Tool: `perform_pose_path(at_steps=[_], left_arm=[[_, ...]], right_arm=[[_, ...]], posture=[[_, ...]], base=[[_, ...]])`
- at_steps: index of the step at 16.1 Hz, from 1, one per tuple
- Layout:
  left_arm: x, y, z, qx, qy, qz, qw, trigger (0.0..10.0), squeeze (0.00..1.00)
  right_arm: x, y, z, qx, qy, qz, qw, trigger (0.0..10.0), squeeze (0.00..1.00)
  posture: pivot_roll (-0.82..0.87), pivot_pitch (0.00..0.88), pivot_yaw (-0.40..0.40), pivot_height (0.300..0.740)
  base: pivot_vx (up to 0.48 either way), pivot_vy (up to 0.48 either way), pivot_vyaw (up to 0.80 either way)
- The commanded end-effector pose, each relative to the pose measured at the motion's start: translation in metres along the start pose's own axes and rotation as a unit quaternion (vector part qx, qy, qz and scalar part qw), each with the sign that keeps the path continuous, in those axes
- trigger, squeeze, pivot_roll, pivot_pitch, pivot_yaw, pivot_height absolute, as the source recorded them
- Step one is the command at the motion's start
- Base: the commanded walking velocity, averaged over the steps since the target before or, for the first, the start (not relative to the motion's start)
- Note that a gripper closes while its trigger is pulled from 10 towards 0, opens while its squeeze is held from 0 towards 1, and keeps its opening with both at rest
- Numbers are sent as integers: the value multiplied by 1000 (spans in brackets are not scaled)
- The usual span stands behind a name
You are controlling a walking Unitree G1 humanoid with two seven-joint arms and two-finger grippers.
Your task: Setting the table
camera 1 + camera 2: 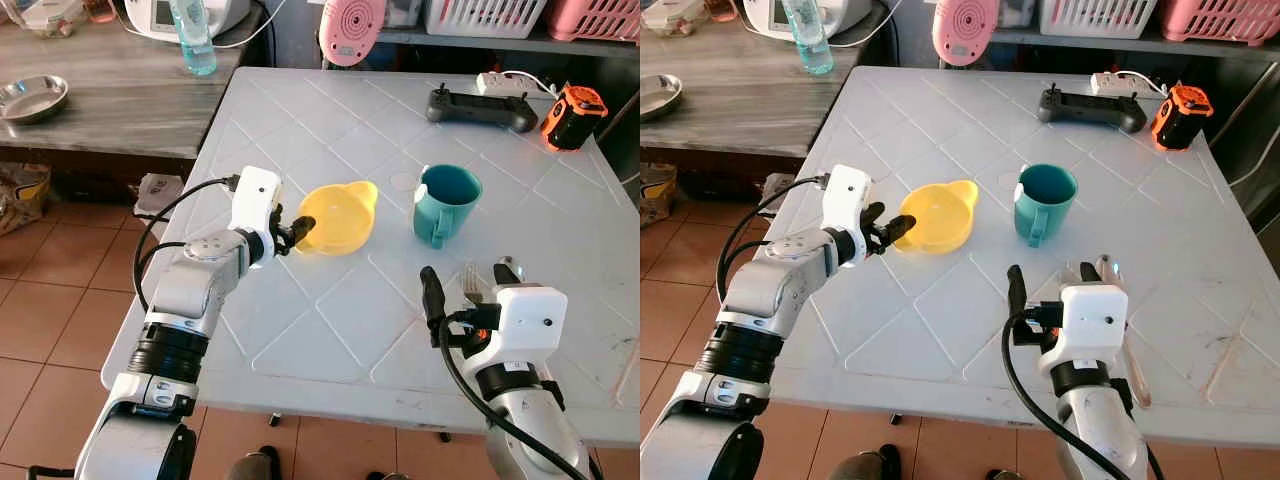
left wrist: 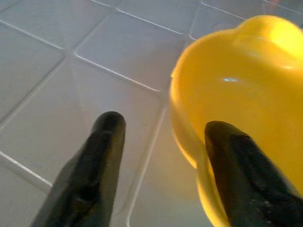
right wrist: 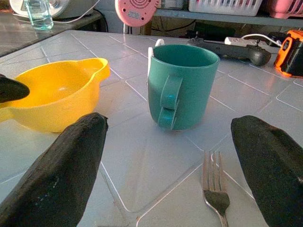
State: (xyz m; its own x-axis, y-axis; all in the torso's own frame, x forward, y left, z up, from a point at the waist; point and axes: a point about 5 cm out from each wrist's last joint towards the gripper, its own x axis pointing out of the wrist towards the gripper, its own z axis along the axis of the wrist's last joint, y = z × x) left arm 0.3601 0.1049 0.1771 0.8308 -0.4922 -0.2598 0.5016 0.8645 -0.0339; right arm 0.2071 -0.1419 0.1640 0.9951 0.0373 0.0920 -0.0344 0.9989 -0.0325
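**Yellow bowl met at its rim by the left gripper; right gripper spread above the fork**

A white table (image 1: 330, 330) is seen from above. Near its middle a yellow bowl (image 1: 340, 215) stands upright, with a teal mug (image 1: 445, 203) just beside it at 3 o'clock, the mug's handle turned toward the robot.

The left gripper (image 1: 297, 232) is placed at the bowl's 9 o'clock edge. Its fingers are parted: in the left wrist view one finger (image 2: 246, 170) is seen against the bowl's rim, apparently reaching inside it, while the other (image 2: 97, 156) is kept outside over bare table. A firm hold on the rim cannot be confirmed.

The right gripper (image 3: 165, 161) is held low at the table's near edge, at 6 o'clock from the mug, its fingers spread wide and nothing between them. A fork (image 3: 214, 189) lies flat on the table just below, tines pointing toward the mug.

At the far edge, around 1 o'clock, a black controller (image 1: 482, 106) and an orange device (image 1: 573, 116) are found.
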Motion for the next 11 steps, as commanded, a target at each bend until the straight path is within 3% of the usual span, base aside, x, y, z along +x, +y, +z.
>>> perform_pose_path(at_steps=[1, 2, 11], left_arm=[[-2, -5, 8, 13, -1, -15, 1000, 2667, 0], [-3, -5, 9, 14, 2, -18, 1000, 0, 0], [-10, -5, 6, 29, 42, -51, 997, 0, 0]], right_arm=[[-2, 1, 3, 0, -4, 2, 1000, 10000, 0], [-2, 1, 3, 0, -3, 2, 1000, 10000, 0], [-3, 3, 0, -2, 4, 7, 1000, 10000, 0]], posture=[[83, 178, 16, 740], [85, 179, 16, 740], [91, 184, 18, 740]], base=[[0, 0, 0], [0, 0, 0], [0, 0, 0]])
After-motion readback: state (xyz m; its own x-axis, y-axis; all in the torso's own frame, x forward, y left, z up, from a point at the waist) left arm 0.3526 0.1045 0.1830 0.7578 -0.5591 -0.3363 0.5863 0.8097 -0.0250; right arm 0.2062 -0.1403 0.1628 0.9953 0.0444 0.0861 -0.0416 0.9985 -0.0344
